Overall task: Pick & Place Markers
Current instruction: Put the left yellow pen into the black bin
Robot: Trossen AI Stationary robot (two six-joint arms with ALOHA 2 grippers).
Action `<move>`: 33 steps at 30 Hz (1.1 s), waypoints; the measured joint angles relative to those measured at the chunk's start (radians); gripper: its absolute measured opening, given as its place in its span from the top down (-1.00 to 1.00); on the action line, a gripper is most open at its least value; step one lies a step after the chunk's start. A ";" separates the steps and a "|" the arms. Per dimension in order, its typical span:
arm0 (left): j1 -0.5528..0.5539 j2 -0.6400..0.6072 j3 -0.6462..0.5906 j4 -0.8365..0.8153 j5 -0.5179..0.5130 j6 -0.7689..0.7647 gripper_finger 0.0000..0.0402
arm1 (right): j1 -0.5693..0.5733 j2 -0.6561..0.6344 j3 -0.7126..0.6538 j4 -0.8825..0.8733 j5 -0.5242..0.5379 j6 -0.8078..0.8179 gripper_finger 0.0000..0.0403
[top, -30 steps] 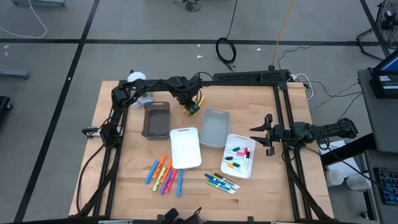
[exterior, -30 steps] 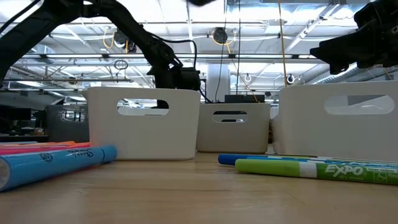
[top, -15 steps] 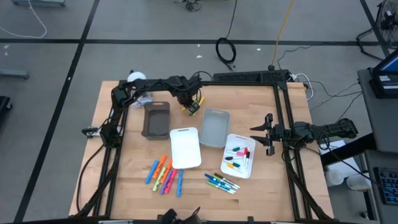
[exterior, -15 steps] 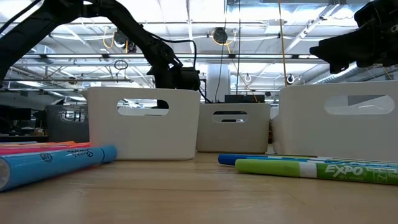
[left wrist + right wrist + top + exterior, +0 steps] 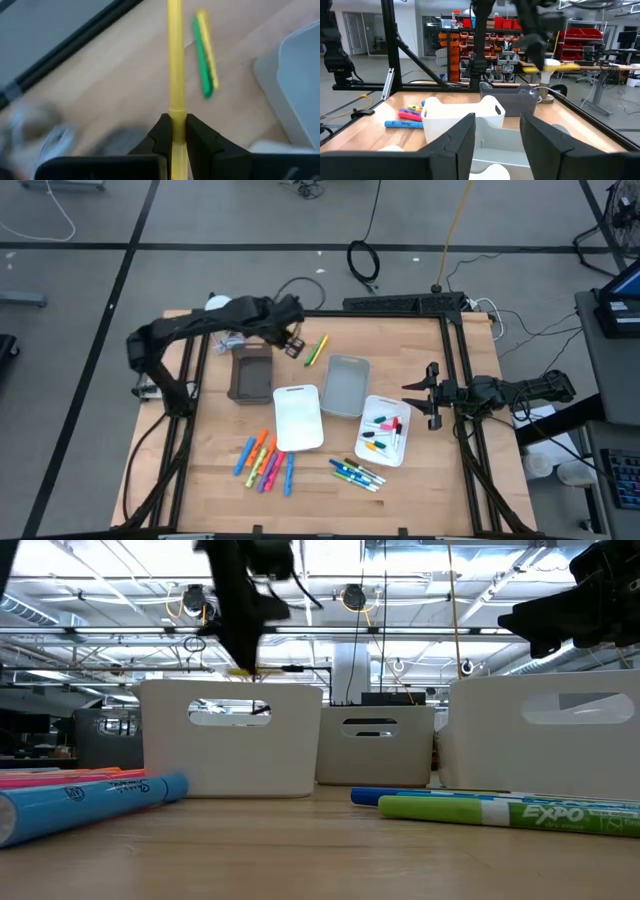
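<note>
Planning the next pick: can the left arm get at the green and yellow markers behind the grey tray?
Probably not yet: the left claw is shut on a yellow marker. The two markers lie bare beside it.

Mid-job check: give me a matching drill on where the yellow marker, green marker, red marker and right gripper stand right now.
Things:
1. yellow marker
2. green marker
3. red marker
4. right gripper

Places or states:
A. lying on the bare table beside the grey tray
B. open and empty, at the table's right edge
C. clamped in the shut left gripper
D. inside the right-hand white tray

Pairs: 1-C, 2-A, 3-D, 4-B
</note>
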State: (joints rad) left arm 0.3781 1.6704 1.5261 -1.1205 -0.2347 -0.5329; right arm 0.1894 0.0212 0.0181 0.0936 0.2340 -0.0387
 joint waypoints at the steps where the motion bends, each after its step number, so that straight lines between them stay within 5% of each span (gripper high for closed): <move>1: -0.024 -0.022 -0.001 -0.066 -0.037 -0.066 0.83 | 0.000 0.000 0.000 0.000 0.000 0.000 0.28; 7: -0.196 -0.104 -0.009 -0.422 -0.175 -0.524 0.83 | 0.000 0.000 0.000 0.000 0.000 0.000 0.28; 11: -0.278 -0.105 -0.073 -0.437 -0.183 -0.659 0.83 | 0.000 0.000 0.000 0.000 0.000 0.000 0.28; 19: -0.232 -0.160 -0.343 -0.217 -0.061 -0.587 0.83 | 0.000 0.000 0.000 0.000 0.000 0.000 0.29; 24: -0.148 -0.258 -0.533 0.081 0.040 -0.449 0.83 | 0.000 0.000 0.000 0.000 0.000 0.000 0.28; 29: -0.085 -0.295 -0.628 0.101 0.061 -0.387 0.81 | 0.000 0.001 0.000 0.001 0.000 0.000 0.29; 33: -0.074 -0.297 -0.640 0.104 0.070 -0.376 0.53 | 0.000 0.000 0.000 0.001 0.000 0.000 0.28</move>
State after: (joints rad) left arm 0.3046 1.3731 0.8858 -1.0163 -0.1650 -0.9093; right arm 0.1897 0.0216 0.0181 0.0948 0.2340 -0.0387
